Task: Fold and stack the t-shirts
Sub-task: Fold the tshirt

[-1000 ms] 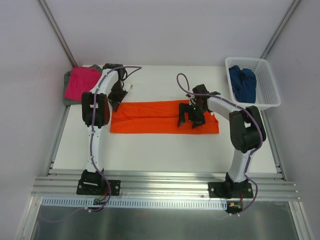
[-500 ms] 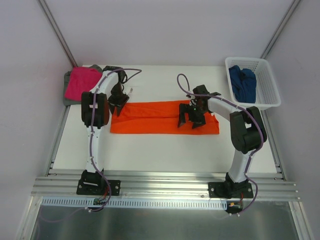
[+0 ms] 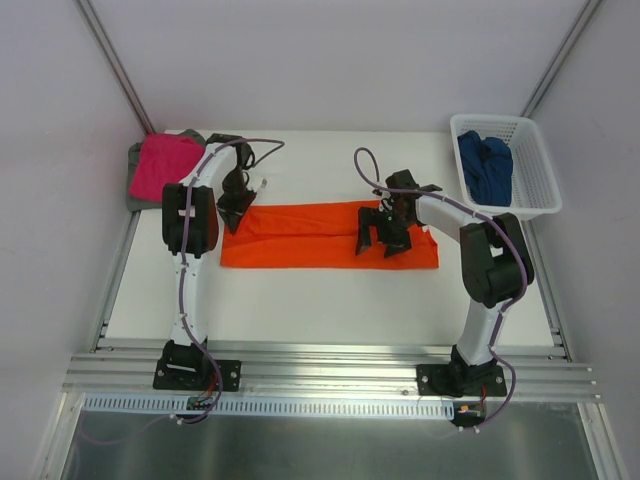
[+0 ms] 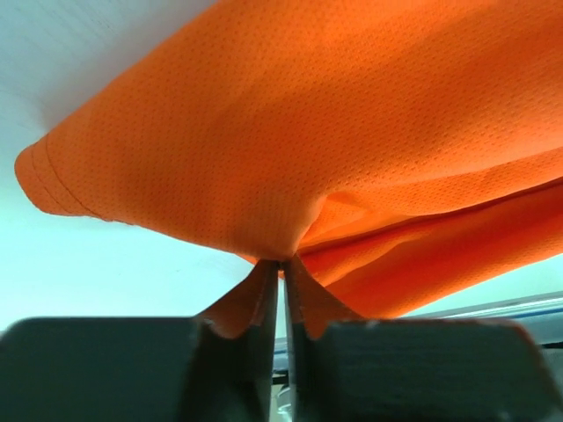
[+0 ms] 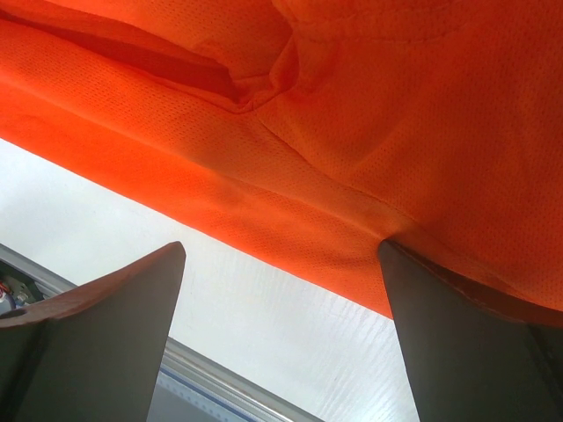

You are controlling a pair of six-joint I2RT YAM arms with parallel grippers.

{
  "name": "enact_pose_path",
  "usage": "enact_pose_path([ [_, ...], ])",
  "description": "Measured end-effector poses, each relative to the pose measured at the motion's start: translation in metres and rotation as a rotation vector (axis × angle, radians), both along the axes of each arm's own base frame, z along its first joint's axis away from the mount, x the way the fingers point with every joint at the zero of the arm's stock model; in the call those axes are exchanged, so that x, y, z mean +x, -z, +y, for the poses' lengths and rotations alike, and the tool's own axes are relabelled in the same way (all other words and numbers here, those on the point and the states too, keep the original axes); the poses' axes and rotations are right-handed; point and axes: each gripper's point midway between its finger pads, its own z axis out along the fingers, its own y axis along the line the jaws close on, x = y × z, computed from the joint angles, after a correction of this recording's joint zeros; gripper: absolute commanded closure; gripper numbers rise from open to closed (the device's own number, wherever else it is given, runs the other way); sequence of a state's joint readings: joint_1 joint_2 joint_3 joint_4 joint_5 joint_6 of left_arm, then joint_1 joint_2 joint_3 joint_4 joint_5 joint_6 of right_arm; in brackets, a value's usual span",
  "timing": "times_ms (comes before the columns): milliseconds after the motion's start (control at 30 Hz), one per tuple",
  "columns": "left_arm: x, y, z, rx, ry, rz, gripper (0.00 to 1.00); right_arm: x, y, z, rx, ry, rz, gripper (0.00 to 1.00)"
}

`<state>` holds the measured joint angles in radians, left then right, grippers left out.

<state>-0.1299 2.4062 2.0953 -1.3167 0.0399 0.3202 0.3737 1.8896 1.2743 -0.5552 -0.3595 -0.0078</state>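
The orange shirt [image 3: 320,235] lies folded in a long band across the middle of the table [image 3: 300,300]. Its left edge is pinched in the nearly closed left gripper [image 4: 281,264], while the right gripper [image 5: 281,255] is spread wide over its right end, gripping nothing. The pink shirt [image 3: 165,165] sits on the grey shirt [image 3: 135,190] at the far-left corner, and the blue shirt [image 3: 485,165] lies in the basket [image 3: 540,195] at far right.
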Motion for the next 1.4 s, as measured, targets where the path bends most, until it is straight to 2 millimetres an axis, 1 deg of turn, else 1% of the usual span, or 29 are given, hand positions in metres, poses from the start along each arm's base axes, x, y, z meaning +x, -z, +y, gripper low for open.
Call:
enact_pose_path([
  [33, -0.001, 0.000, -0.001, -0.004, 0.001, 0.003, 0.99, 0.000, 0.000, 0.000, 0.000, 0.000, 0.000, 0.00],
  [67, -0.002, 0.001, 0.000, -0.004, 0.000, 0.007, 1.00, 0.000, 0.000, 0.000, 0.000, 0.000, 0.000, 0.00],
  [333, -0.003, 0.002, 0.002, 0.005, -0.001, 0.012, 1.00, -0.002, 0.000, -0.001, -0.001, 0.000, 0.001, 0.00],
  [667, 0.000, -0.004, 0.020, 0.072, -0.016, -0.010, 1.00, -0.002, 0.000, -0.001, -0.001, 0.000, 0.001, 0.01],
  [733, 0.001, -0.005, 0.021, 0.078, -0.016, -0.016, 1.00, -0.002, 0.000, -0.001, -0.001, 0.000, 0.001, 0.01],
  [767, 0.001, -0.006, 0.021, 0.078, -0.017, -0.017, 0.97, -0.002, 0.000, -0.001, -0.001, 0.000, 0.001, 0.00],
  [800, 0.000, -0.007, 0.022, 0.079, -0.017, -0.018, 0.88, -0.002, 0.000, -0.001, -0.001, 0.000, 0.001, 0.01],
  [833, -0.001, -0.007, 0.022, 0.080, -0.016, -0.017, 0.74, -0.002, 0.000, -0.001, -0.001, 0.000, 0.001, 0.01],
  [867, -0.003, -0.007, 0.023, 0.085, -0.016, -0.014, 0.57, -0.002, 0.000, -0.001, -0.001, 0.000, 0.001, 0.00],
  [900, -0.005, -0.007, 0.024, 0.092, -0.017, -0.007, 0.26, -0.002, 0.000, -0.001, -0.001, 0.000, 0.001, 0.00],
  [933, -0.007, -0.007, 0.026, 0.101, -0.014, -0.002, 0.18, -0.002, 0.000, -0.001, -0.001, 0.000, 0.001, 0.01],
  [1000, -0.008, -0.009, 0.027, 0.110, -0.019, -0.002, 0.06, -0.002, 0.000, -0.001, -0.001, 0.000, 0.001, 0.00],
  [1067, -0.006, -0.013, 0.028, 0.112, -0.019, -0.021, 0.07, -0.002, 0.000, -0.001, -0.001, 0.000, 0.001, 0.00],
  [1100, -0.005, -0.018, 0.027, 0.109, -0.019, -0.034, 0.19, -0.002, 0.000, -0.001, -0.001, 0.000, 0.001, 0.00],
  [1133, -0.005, -0.023, 0.027, 0.106, -0.020, -0.046, 0.24, -0.002, 0.000, -0.001, -0.001, 0.000, 0.001, 0.01],
  [1200, -0.008, -0.036, 0.026, 0.089, -0.017, -0.079, 0.25, -0.002, 0.000, -0.001, -0.001, 0.000, 0.001, 0.00],
  [1233, -0.015, -0.042, 0.025, 0.082, -0.016, -0.084, 0.25, -0.002, 0.000, -0.001, -0.001, 0.000, 0.001, 0.00],
  [1300, -0.035, -0.050, 0.023, 0.056, -0.016, -0.065, 0.26, -0.002, 0.000, -0.001, -0.001, 0.000, 0.001, 0.01],
  [1367, -0.057, -0.052, 0.017, 0.017, -0.022, -0.012, 0.28, -0.002, 0.000, -0.001, -0.001, 0.000, 0.001, 0.01],
  [1400, -0.064, -0.050, 0.014, -0.001, -0.027, 0.013, 0.30, -0.002, 0.000, -0.001, 0.000, 0.000, 0.001, 0.01],
])
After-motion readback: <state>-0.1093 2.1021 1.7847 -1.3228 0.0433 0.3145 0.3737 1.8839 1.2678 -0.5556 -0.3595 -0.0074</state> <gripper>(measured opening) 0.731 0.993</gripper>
